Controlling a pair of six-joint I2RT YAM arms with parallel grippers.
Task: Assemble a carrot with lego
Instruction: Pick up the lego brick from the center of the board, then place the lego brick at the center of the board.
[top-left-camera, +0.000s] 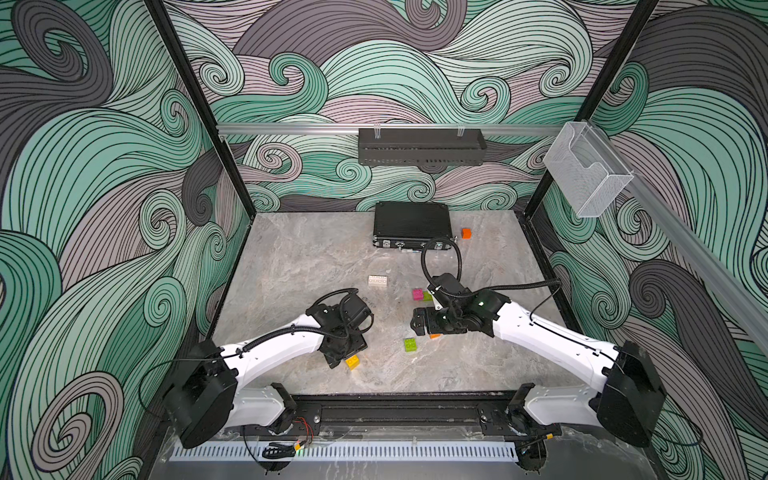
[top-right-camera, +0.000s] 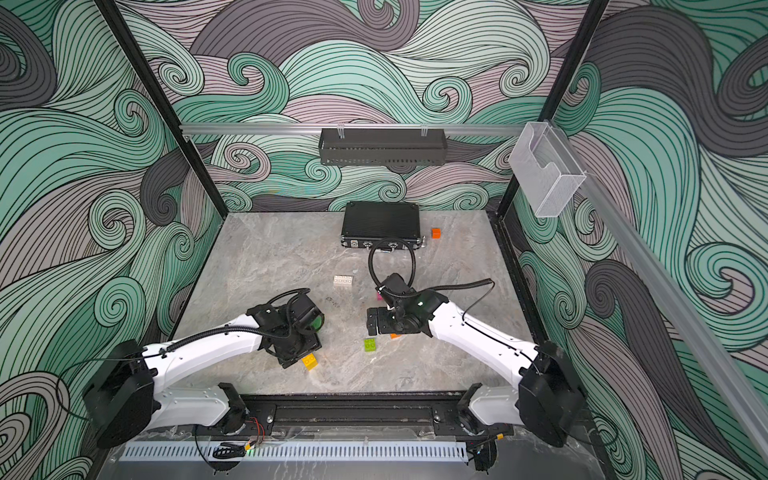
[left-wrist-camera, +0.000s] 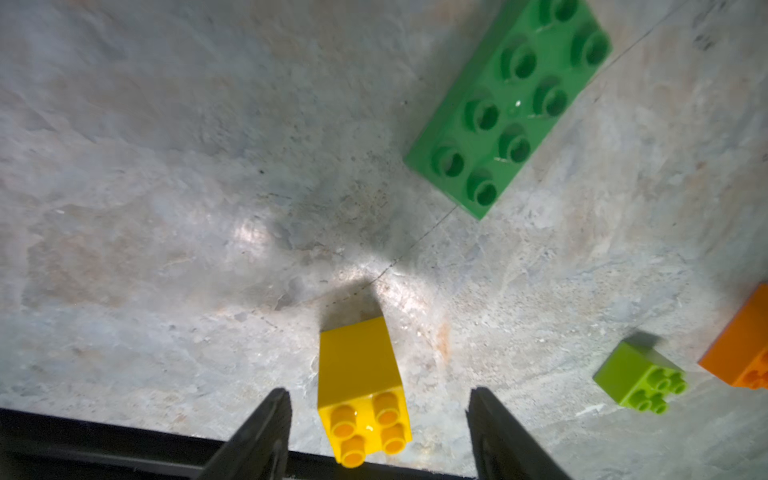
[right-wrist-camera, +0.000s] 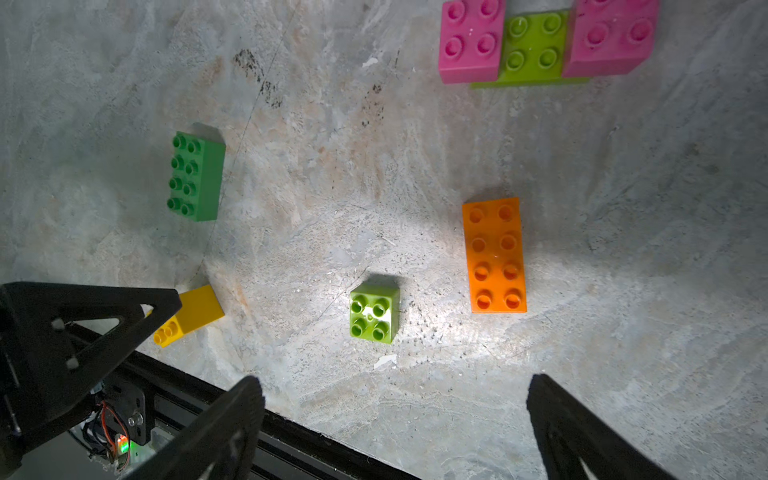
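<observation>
My left gripper is open, its jaws on either side of a yellow brick that stands upright, with a gap at each jaw. My right gripper hangs wide open and empty above the table. Below it lie a small lime brick and a long orange brick. A dark green long brick lies apart. Two pink bricks sit joined on a lime brick. A white brick lies mid-table. No whole carrot is in view.
A flat black ribbed case lies at the back, with a small plain orange cube beside it. The black base rail runs along the table's front edge, close in front of the yellow brick.
</observation>
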